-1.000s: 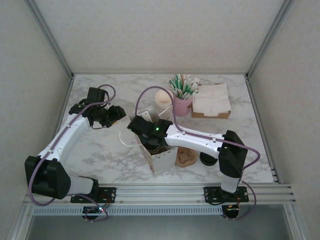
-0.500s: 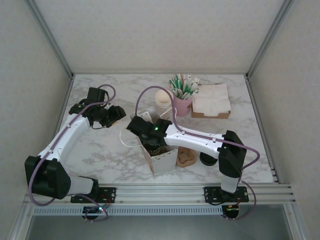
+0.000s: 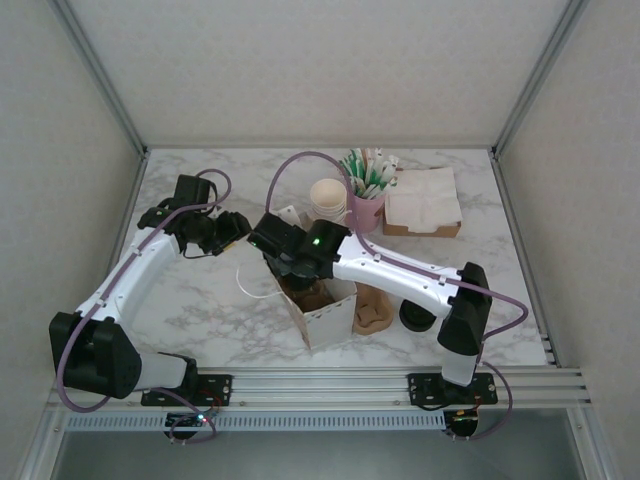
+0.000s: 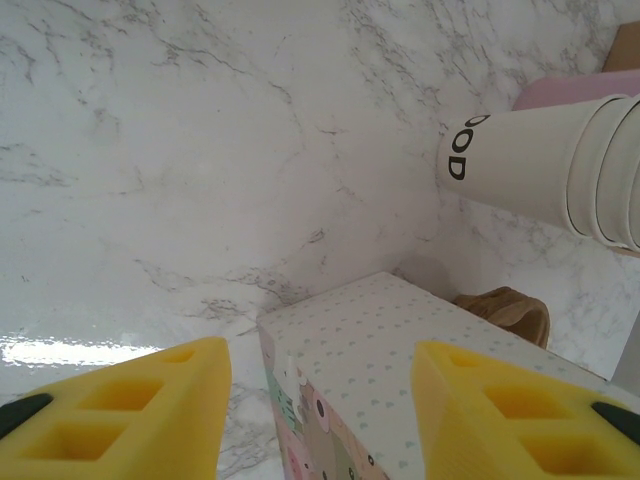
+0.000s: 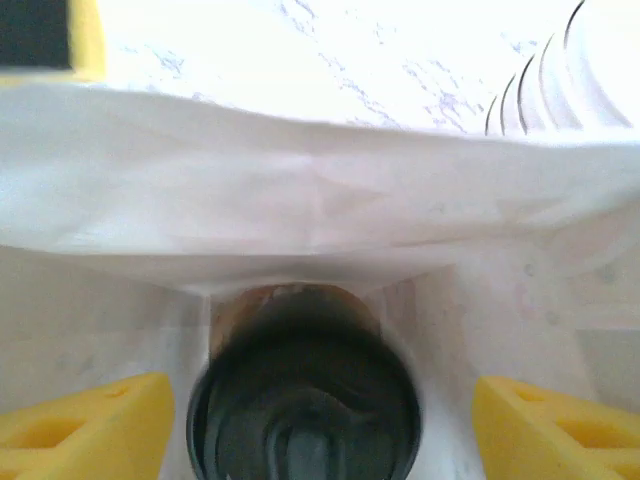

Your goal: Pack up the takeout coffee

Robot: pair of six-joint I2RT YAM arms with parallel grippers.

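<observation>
Takeout coffee [image 5: 305, 400]: stood upright inside paper bag [image 5: 320, 200].
Right gripper [image 5: 322, 425]: jaws were apart, clear of it.
Left gripper [image 4: 318, 400]: jaws were apart, empty.
Risk: a rising finger could snag the bag and tip it.

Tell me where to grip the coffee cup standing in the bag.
Take the takeout coffee by its round black lid rim, coming straight down from above: it stands upright and the paper bag walls close off its sides.

Bright, even light; overexposed, blurry right wrist view.
</observation>
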